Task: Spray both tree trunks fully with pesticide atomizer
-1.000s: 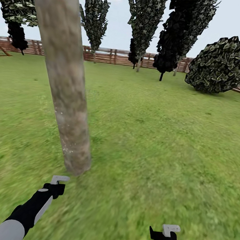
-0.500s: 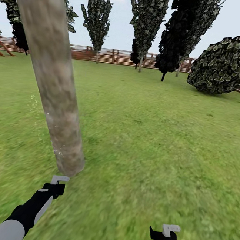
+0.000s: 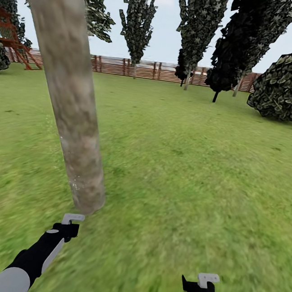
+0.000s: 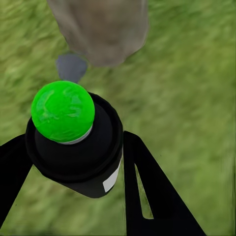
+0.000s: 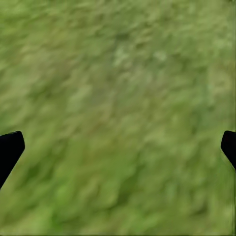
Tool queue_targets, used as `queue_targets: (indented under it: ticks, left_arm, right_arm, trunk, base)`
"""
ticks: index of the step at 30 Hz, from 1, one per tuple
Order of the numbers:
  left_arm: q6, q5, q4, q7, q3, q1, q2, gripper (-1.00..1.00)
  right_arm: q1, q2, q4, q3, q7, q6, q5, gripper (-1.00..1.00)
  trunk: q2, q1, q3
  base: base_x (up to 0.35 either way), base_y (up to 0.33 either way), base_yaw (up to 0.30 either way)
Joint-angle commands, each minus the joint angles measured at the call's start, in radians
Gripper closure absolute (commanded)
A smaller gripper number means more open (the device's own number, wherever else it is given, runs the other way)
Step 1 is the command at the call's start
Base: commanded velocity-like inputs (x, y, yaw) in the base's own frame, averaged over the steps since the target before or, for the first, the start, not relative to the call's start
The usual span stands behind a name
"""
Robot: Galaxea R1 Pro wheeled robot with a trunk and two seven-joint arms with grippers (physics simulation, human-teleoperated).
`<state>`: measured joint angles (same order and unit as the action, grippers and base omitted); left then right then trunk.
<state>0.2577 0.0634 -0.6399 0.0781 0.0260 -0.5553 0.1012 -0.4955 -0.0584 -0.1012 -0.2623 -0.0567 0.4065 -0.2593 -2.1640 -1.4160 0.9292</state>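
Thick, straight trunk of mottled pale tan-grey bark [image 3: 71,105] rising from wide green grass lawn [image 3: 184,168], leaning across the head view's left half, base just ahead of the left gripper [image 3: 73,219]. A few tiny white specks [image 3: 72,184] low on the bark near the base; too sparse and small to judge coverage. Left wrist view: black cylindrical atomizer with round bright-green cap [image 4: 69,132] clamped between the two black fingers [image 4: 147,191], gripper [image 4: 73,162] closed on it, a small white label patch on the can's side. Trunk base [image 4: 101,29] near, straight ahead of the green cap; small grey patch on the grass beside it, nature unclear. Right gripper [image 3: 207,278] at the head view's bottom edge, right of centre, well apart from the trunk. Right wrist view: two black fingertips [image 5: 11,147] at opposite edges, spread wide, nothing but blurred grass [image 5: 123,118] between. Far side: brown horizontal-slat wooden fence [image 3: 128,67], slim dark-leaved trees [image 3: 198,29] in a row before it, round grey-green bush [image 3: 286,85] at right, red-brown wooden frame [image 3: 15,40] at left.
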Motion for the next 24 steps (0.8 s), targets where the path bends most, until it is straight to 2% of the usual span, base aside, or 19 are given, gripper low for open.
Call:
queue_targets:
  ticks: [1, 12, 18, 24]
  left_arm:
    - [0.0, 0.0, 0.0, 0.0, 0.0, 0.0, 0.0, 1.0]
    - [-0.001, 0.0, 0.0, 0.0, 0.0, 0.0, 0.0, 1.0]
    - [-0.002, 0.001, 0.0, 0.0, -0.001, 0.0, 0.0, 1.0]
    - [-0.001, 0.0, -0.001, -0.002, -0.004, 0.001, 0.004, 1.0]
  right_arm:
    - [0.0, -0.001, 0.0, 0.0, 0.0, 0.0, 0.0, -1.0]
    - [0.0, 0.0, 0.0, 0.0, 0.0, 0.0, 0.0, -1.0]
    - [0.0, 0.0, 0.0, 0.0, 0.0, 0.0, 0.0, -1.0]
    - [0.0, -0.001, 0.0, 0.0, 0.001, 0.0, 0.0, -1.0]
  trunk:
    - [0.0, 0.0, 0.0]
    - [0.0, 0.0, 0.0]
    - [0.0, 0.0, 0.0]
    - [0.0, 0.0, 0.0]
  base:
    - [0.108, -0.27, 0.054]
    - [0.106, -0.27, 0.025]
    - [0.021, -0.233, 0.221]
    - [0.0, -0.029, 0.274]
